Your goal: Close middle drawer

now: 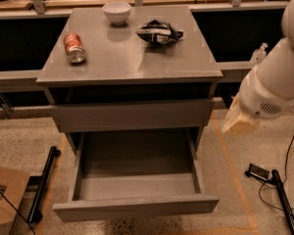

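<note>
A big grey cabinet [132, 58] fills the middle of the frame. The middle drawer [136, 207] sticks far out at the bottom middle, and I see nothing inside it. It looks hard and stiff, and light enough to slide with a steady push. It has no handle, so the best place to push is the middle of its flat front.

The white arm [279, 80] hangs at the right. Its gripper [239, 124] is beside the cabinet and well apart from the drawer front. I cannot tell if it is open or closed, and I see nothing in it.

On top sit a bag [159, 32], a bowl [116, 12] and a can [74, 48].
</note>
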